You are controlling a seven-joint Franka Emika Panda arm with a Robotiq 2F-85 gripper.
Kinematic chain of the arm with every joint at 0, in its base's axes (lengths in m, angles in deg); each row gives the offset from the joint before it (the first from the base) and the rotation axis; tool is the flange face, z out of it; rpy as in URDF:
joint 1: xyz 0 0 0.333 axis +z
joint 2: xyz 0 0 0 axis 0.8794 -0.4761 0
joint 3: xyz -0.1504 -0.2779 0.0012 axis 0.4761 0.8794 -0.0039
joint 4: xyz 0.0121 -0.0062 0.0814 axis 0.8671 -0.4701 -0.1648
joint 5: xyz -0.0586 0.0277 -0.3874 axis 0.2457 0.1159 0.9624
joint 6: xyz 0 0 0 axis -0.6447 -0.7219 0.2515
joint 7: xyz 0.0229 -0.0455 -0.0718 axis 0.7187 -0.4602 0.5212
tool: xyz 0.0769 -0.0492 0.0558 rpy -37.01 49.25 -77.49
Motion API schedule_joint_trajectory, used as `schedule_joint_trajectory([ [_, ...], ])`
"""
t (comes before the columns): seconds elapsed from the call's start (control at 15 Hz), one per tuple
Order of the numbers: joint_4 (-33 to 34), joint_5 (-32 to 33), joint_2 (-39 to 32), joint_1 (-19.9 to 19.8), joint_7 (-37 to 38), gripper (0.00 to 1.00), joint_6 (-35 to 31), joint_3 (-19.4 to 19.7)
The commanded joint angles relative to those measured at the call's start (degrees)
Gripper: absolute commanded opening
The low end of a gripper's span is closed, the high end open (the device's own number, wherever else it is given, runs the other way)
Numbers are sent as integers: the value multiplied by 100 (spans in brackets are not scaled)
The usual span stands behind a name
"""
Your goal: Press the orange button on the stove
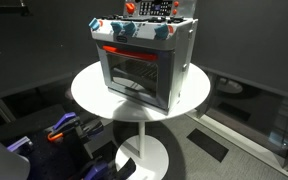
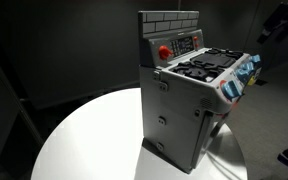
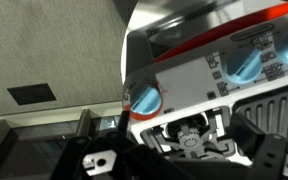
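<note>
The stove point(image 1: 144, 62) is a small grey toy oven standing on a round white table point(image 1: 89, 92). It has a glass door, a red-orange strip above it and blue knobs point(image 1: 124, 32). The orange button point(image 2: 164, 52) sits on the upright back panel beside a small display; it also shows in the other exterior view point(image 1: 131, 8). My gripper point(image 3: 184, 162) hovers over the stove top, its dark fingers spread either side of a burner point(image 3: 189, 138), open and empty. Blue knobs point(image 3: 144, 98) lie just beyond it. The button is out of the wrist view. My dark arm point(image 2: 280, 20) comes in above the stove's front.
The stove takes up one side of the table point(image 2: 84, 135), near its edge. The table stands on a pedestal base point(image 1: 144, 155). Purple and orange clamps hold my base. Dark curtains surround the scene.
</note>
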Motion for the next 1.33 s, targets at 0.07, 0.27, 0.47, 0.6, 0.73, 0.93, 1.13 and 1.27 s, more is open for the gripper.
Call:
schedule_joint_trajectory([
  [0.07,655,106,-720,-95,241,100,-439,-105],
  [0.27,1028,150,-1181,-97,331,100,-690,-158],
  [0.47,1465,263,-1681,-104,562,100,-811,-241],
  [0.6,1784,416,-2035,-103,760,100,-831,-296],
  [0.73,2093,591,-2367,-89,977,100,-817,-324],
  [0.93,2534,733,-2808,-20,1198,100,-742,-296],
  [1.13,2916,706,-3165,77,1248,100,-716,-250],
  [1.27,3122,601,-3343,145,1165,100,-709,-235],
])
